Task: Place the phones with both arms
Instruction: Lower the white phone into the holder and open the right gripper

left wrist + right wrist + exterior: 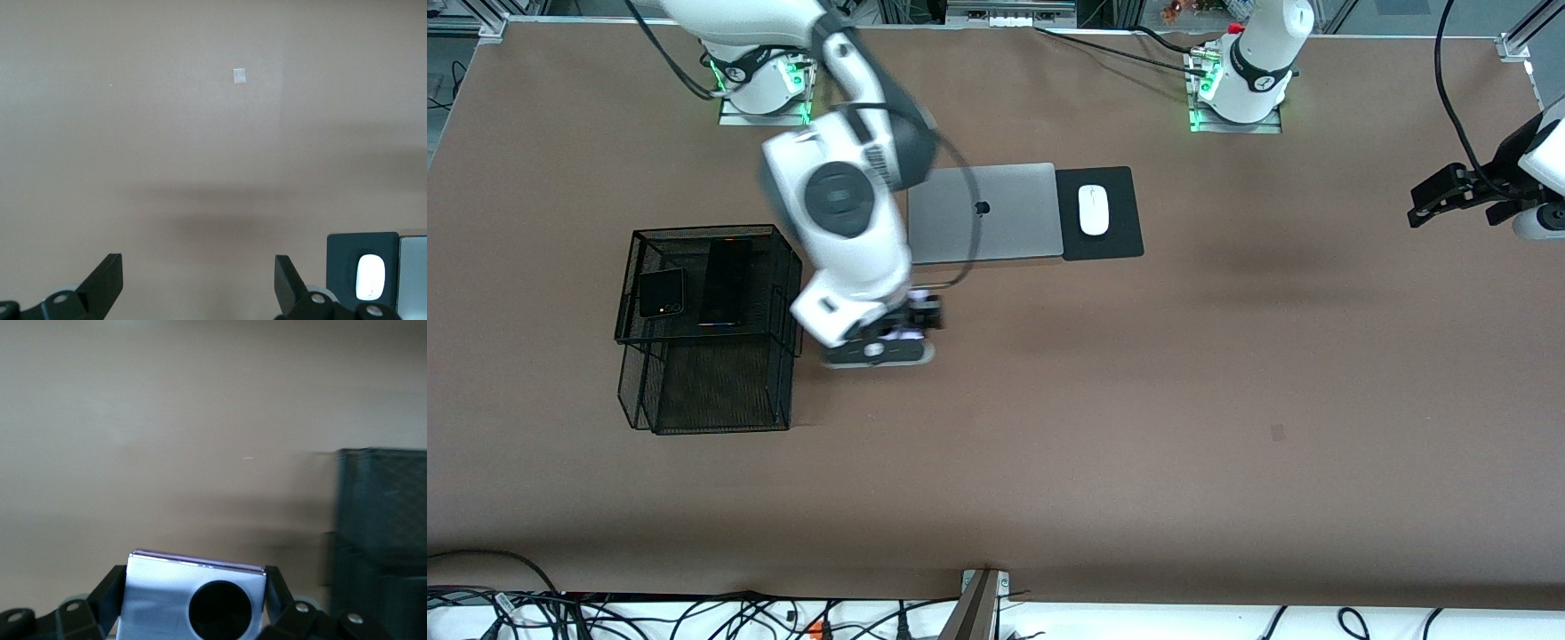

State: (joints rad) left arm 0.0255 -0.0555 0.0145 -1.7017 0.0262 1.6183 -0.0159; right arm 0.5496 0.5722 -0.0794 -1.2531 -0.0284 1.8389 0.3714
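The right gripper [193, 600] pinches the lilac-white phone [193, 590] between its fingers [107, 590], one round black lens showing, and carries it over bare brown table [1138, 400] just beside the black mesh tray [783, 293], on the tray's side toward the left arm's end. In the tray's upper tier lie the squarish black folded phone [662, 292] and, beside it, the long slim black phone [725, 282] (apart, as far as can be seen). Farther from the front camera sit the silver laptop [1005, 213] and the white mouse [1093, 210] on its black pad [1120, 231]. The left gripper [199, 283] waits with fingers spread over bare table at the left arm's end.
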